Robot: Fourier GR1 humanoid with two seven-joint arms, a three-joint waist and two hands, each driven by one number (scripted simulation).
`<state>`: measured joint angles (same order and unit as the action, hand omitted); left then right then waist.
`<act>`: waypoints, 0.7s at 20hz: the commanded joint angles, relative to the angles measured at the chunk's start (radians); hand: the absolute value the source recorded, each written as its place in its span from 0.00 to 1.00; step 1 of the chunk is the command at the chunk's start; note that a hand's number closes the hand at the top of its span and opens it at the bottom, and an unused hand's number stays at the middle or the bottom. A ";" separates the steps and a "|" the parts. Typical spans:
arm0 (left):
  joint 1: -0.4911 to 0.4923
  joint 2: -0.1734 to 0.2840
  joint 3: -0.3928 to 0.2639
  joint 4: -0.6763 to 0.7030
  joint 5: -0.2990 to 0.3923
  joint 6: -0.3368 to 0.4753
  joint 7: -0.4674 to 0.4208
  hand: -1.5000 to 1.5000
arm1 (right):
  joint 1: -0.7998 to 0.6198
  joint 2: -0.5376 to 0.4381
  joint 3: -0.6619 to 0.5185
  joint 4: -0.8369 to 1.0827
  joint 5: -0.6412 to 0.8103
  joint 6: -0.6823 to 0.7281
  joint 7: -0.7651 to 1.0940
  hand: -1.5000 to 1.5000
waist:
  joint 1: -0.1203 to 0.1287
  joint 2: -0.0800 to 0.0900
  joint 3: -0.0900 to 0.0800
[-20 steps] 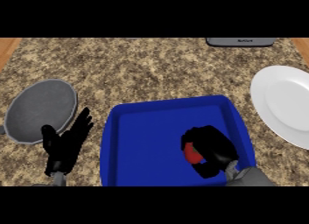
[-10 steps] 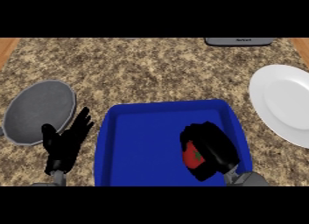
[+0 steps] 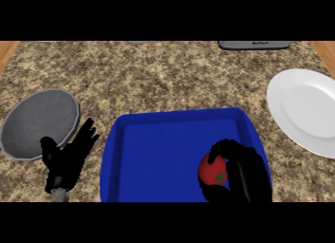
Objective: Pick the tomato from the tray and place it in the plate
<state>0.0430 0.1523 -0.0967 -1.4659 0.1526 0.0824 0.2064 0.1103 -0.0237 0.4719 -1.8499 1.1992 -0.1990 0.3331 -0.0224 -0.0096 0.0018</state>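
A red tomato (image 3: 213,170) with a green stem spot sits in the near right part of the blue tray (image 3: 162,147). My right hand (image 3: 243,171) is curled round the tomato from the right and hides only its right side. Whether the tomato rests on the tray's floor or is lifted off it, I cannot tell. The white plate (image 3: 315,111) lies on the counter to the right of the tray. My left hand (image 3: 68,159) rests open, fingers up, just left of the tray.
A grey frying pan (image 3: 38,124) lies at the left, close to my left hand. A dark appliance edge (image 3: 254,45) shows at the back. Wooden strips border the speckled counter at both far corners.
The tomato shows more between my right hand's fingers than before. The tray's outline appears slightly shifted. My left hand has stayed put.
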 commanded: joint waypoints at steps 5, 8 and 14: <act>-0.002 -0.027 -0.003 0.053 -0.014 0.007 -0.020 0.50 | 0.133 0.023 -0.050 -0.252 -0.023 -0.170 0.141 1.00 | 0.006 0.007 -0.002; 0.009 -0.017 -0.022 -0.024 -0.027 0.013 0.039 0.50 | 0.094 0.008 -0.198 -0.203 -0.157 -0.207 0.094 1.00 | 0.021 0.009 -0.001; 0.003 0.004 0.010 0.001 -0.006 -0.028 0.025 0.50 | 0.053 -0.084 -0.425 -0.161 -0.472 -0.295 -0.054 1.00 | 0.023 0.010 0.000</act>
<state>0.0200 0.1450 -0.0909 -1.4527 0.1410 0.0683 0.2110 0.2012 -0.0478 0.2033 -2.0453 0.9076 -0.4537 0.3563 -0.0052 -0.0026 0.0029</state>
